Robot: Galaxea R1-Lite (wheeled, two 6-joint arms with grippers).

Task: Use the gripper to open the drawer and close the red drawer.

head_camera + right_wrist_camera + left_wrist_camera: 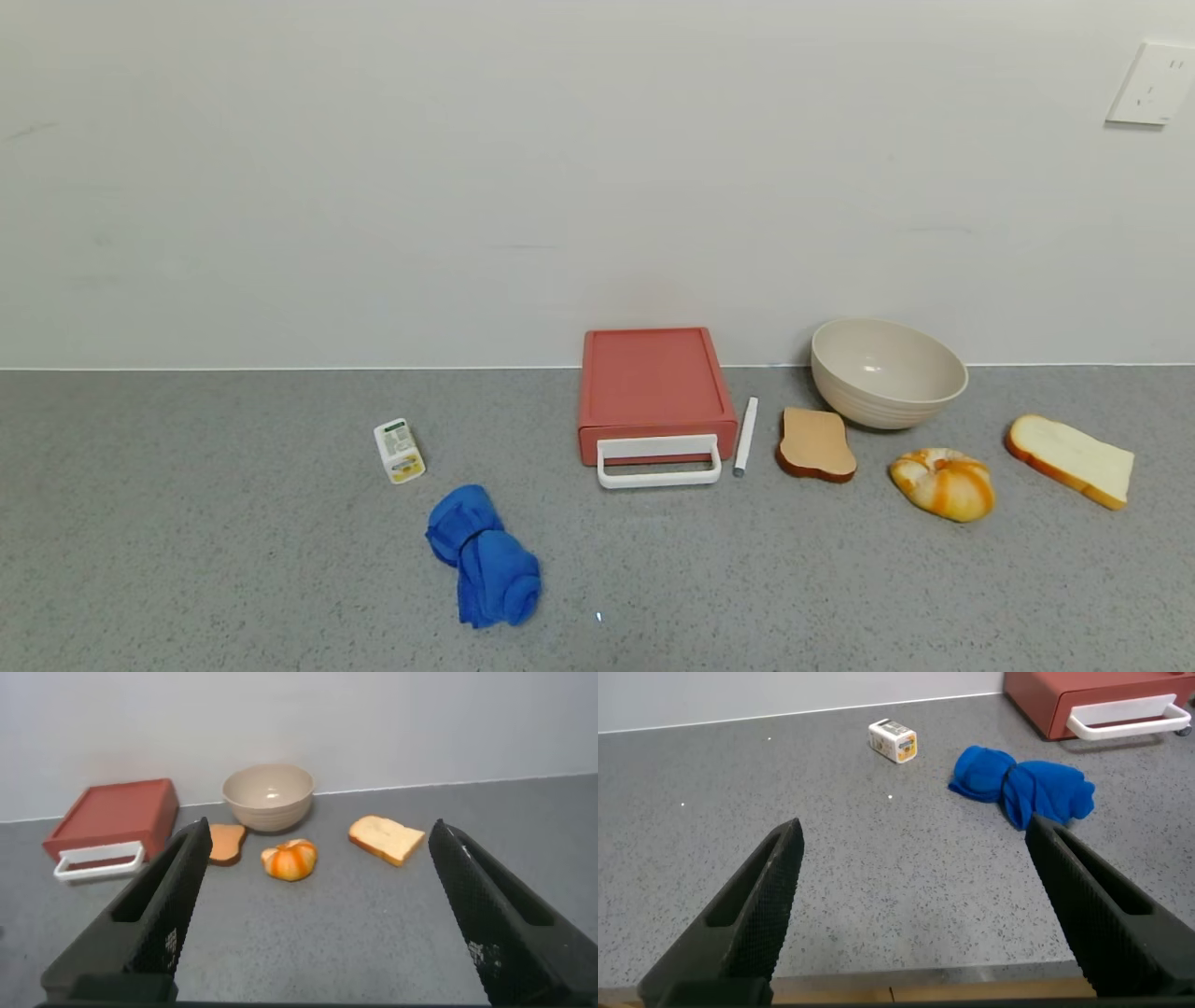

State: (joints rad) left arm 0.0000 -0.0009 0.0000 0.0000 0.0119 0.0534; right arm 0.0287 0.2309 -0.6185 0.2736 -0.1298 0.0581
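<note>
Our left gripper (910, 905) and right gripper (313, 905) both gape wide, well short of the closed drawer (653, 392), touching nothing.

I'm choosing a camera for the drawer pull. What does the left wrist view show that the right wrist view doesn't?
Only the left wrist view: the blue cloth, the small carton and the open left pincer.
Only the right wrist view: the beige bowl, toast, bun, bread slice and open right pincer.
Both: the closed red drawer with its white handle.
</note>
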